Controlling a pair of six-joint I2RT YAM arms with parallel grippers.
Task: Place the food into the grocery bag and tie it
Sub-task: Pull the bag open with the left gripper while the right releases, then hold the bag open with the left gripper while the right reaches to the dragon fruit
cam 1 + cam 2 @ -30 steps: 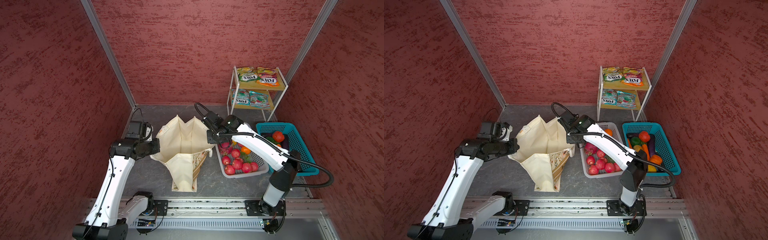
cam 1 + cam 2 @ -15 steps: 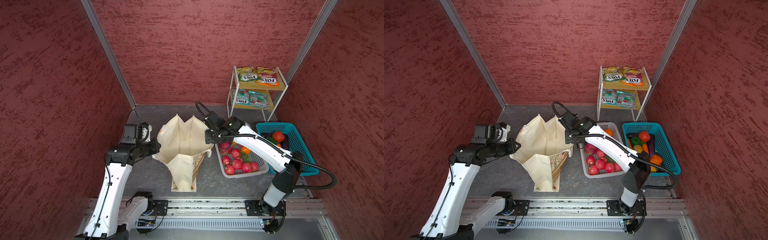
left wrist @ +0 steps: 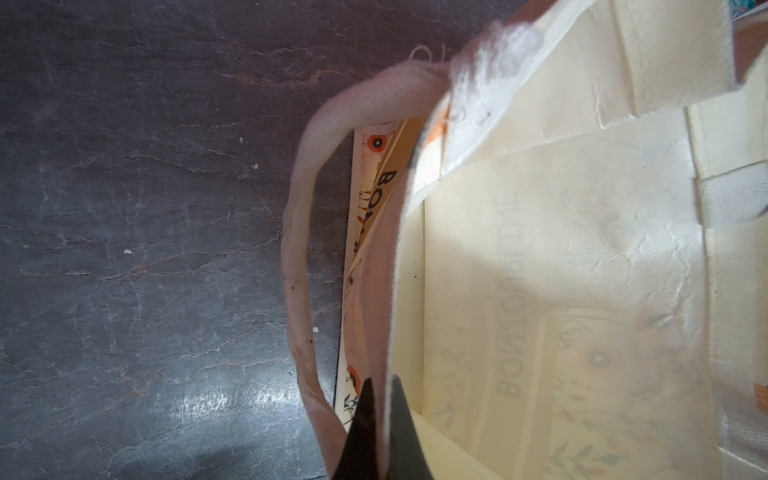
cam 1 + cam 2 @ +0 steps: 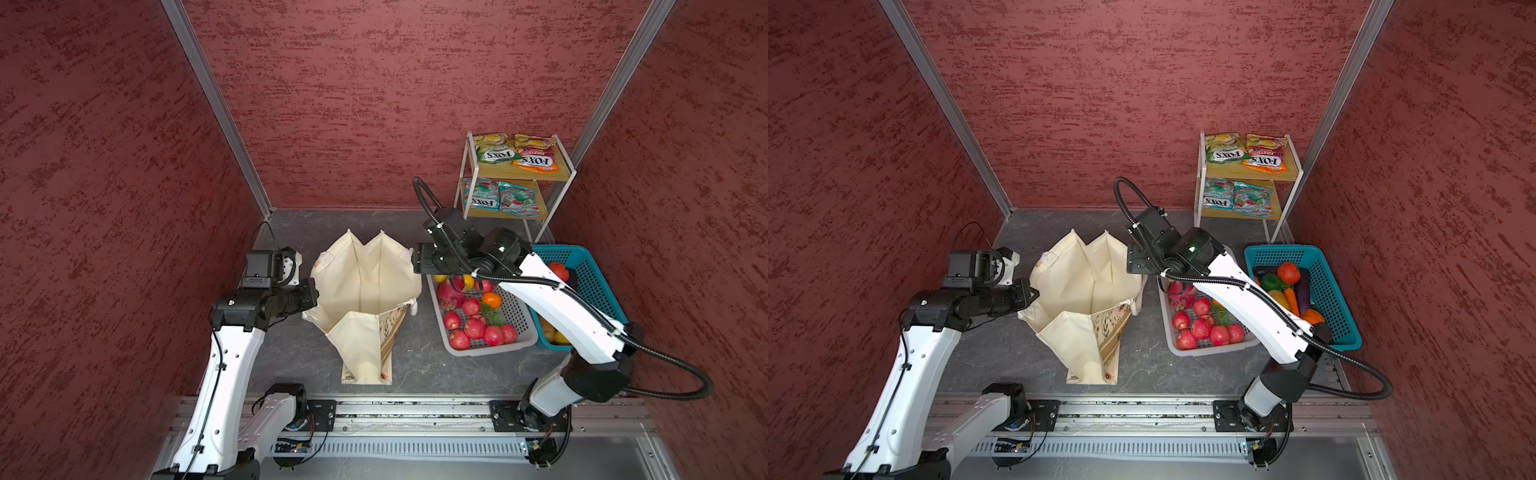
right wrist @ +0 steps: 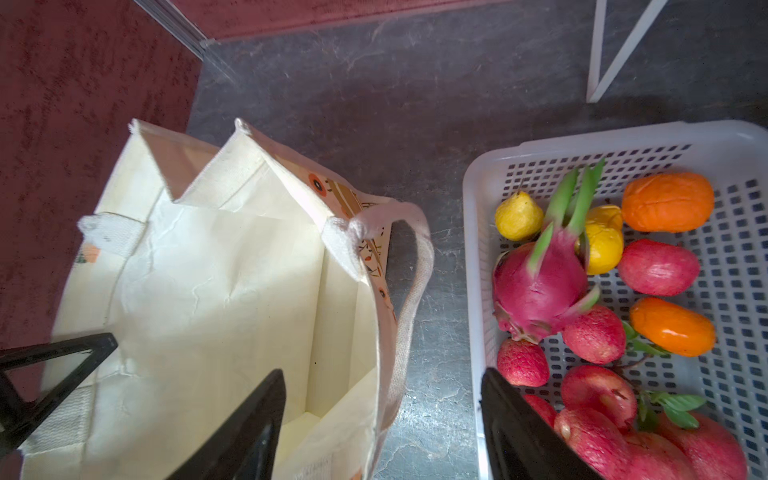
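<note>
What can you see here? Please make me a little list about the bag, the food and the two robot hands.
bag: cream, standing open in the middle, no food seen inside
left hand: shut on the bag's rim
right hand: open, empty, above the gap between bag and white basket
white basket: dragon fruit, apples and more
teal basket: tomato and more
shelf: four packets, two on each level
</note>
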